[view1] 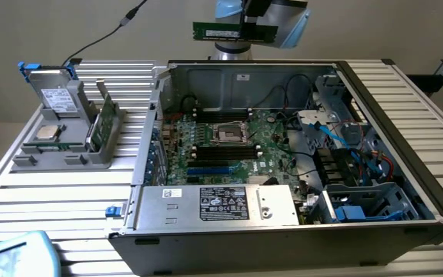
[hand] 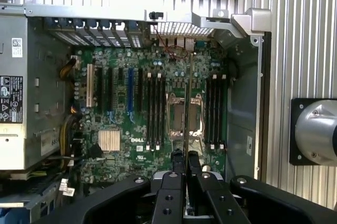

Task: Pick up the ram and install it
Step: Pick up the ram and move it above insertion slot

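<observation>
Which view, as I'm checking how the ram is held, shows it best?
The exterior view: the ram hangs level in the gripper above the open computer case, its long green side facing the camera. The wrist view sees it edge-on, a thin strip between the fingers over the motherboard.

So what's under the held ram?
The open computer case and its motherboard, with the processor socket and black memory slots on both sides. The ram hides a strip of the socket; the gripper covers part of the board.
</observation>
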Robot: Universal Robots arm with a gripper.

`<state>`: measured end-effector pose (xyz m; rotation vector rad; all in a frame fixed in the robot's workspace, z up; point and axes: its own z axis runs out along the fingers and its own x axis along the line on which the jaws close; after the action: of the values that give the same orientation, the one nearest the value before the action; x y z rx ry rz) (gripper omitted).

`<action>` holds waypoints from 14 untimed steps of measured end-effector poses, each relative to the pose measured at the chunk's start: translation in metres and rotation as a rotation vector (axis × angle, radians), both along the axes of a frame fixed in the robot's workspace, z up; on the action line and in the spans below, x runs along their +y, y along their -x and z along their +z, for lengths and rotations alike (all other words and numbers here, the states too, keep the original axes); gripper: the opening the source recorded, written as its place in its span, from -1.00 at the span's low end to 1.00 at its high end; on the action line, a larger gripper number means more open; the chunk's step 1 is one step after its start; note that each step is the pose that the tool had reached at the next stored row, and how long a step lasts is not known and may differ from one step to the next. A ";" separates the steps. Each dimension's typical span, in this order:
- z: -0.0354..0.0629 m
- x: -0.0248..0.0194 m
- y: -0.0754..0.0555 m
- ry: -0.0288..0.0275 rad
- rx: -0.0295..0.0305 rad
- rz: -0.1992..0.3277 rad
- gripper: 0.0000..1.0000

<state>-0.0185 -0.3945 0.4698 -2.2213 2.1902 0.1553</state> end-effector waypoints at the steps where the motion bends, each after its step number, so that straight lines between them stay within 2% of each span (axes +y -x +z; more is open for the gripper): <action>1: -0.0016 -0.0003 0.000 -0.0005 -0.0008 -0.001 -0.73; 9: -0.0157 -0.0012 0.000 -0.0009 -0.0073 -0.025 -0.73; 14: -0.0266 -0.0013 0.000 -0.0009 -0.0093 -0.031 -0.73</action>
<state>-0.0185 -0.3958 0.4432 -2.1814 2.2184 0.1451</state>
